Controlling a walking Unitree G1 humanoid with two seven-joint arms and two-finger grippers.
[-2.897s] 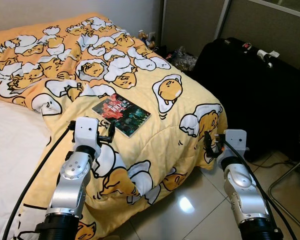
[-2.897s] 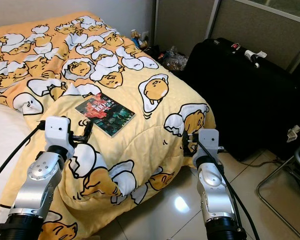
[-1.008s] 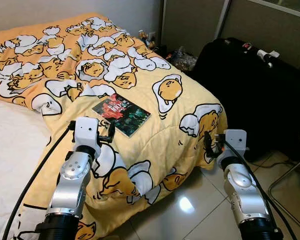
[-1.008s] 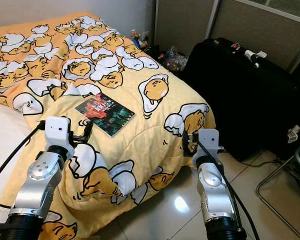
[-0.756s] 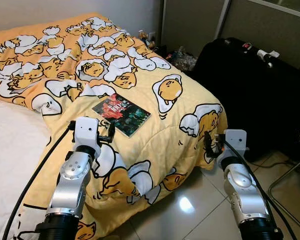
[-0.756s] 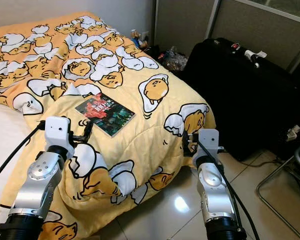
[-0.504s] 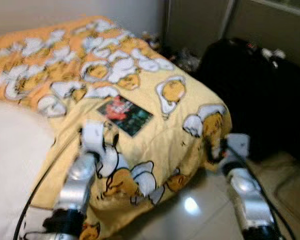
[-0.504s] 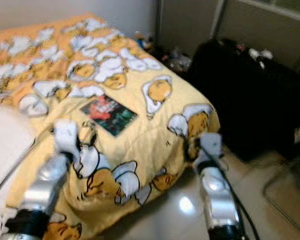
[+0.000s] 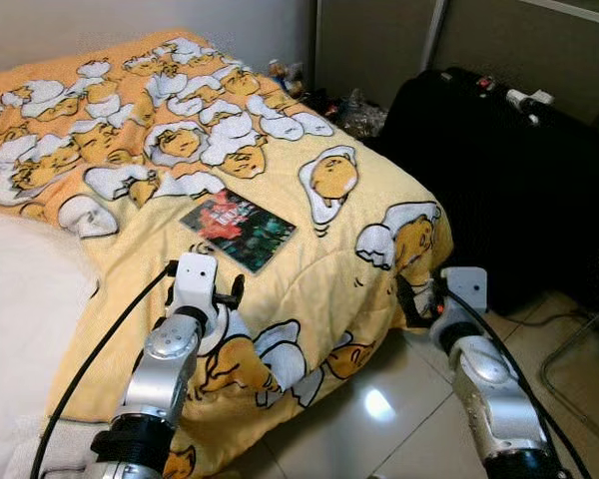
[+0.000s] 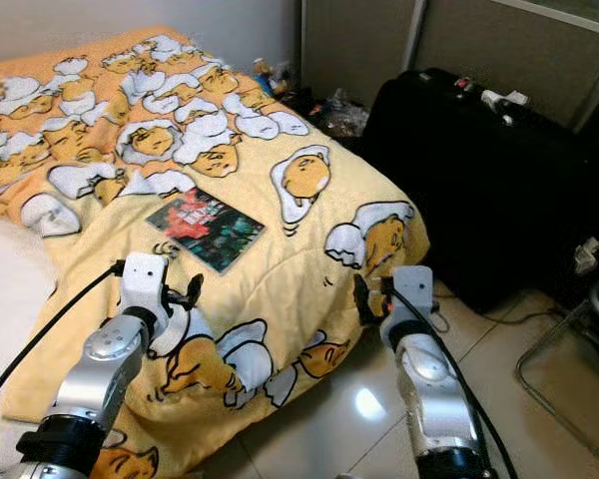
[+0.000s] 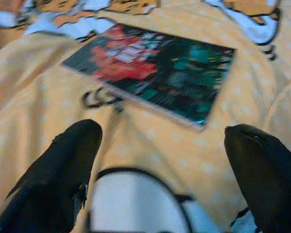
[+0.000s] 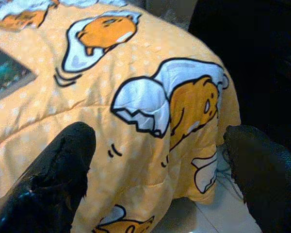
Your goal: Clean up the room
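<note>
Left gripper hovers over the duvet w/ fingers spread, holding nothing; book lies flat just ahead, mid-duvet nr the foot edge. Best approach: go low, slide one finger under the nr edge, pinch firm so it won't slip. Right gripper open too, off the bed's foot corner

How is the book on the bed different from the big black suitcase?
The book is thin and lies flat on the blanket; the suitcase is bulky and sits beside the bed. The book's cover is red and green; the suitcase is plain black. Neither gripper touches them.
</note>
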